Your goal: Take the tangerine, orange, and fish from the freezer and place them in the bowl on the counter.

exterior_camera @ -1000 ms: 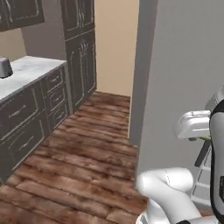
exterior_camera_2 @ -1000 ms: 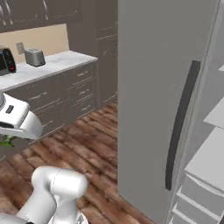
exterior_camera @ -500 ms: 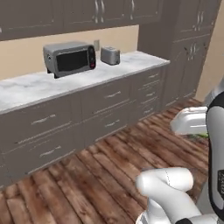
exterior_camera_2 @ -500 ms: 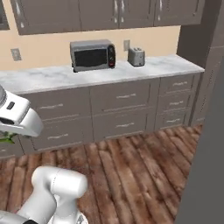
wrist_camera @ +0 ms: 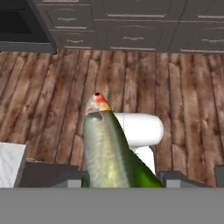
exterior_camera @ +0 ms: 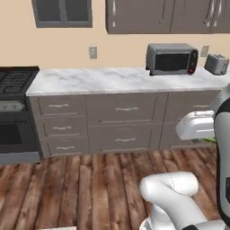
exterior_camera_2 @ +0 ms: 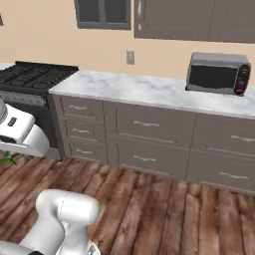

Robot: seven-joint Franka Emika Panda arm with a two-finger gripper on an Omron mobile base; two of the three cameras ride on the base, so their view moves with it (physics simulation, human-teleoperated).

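Base has swung since the earlier frames: freezer gone from view, stove [exterior_camera: 15, 112] and microwave [exterior_camera: 172, 58] wall now ahead. Jaws closed on the fish [wrist_camera: 109, 148], carried over the wood floor [wrist_camera: 57, 100]. Fish is out; bowl unseen. Tangerine and orange status probably pending; cannot confirm.

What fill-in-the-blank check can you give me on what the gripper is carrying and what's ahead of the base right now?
1. The gripper is shut on the ____, whose head points away from the hand over the wooden floor.
2. On the marble counter, the toaster stands right beside the ____.
3. At the counter's left end stands a black ____.
4. The floor in front of the drawers is made of ____ planks.

Missing words: fish; microwave; stove; wooden
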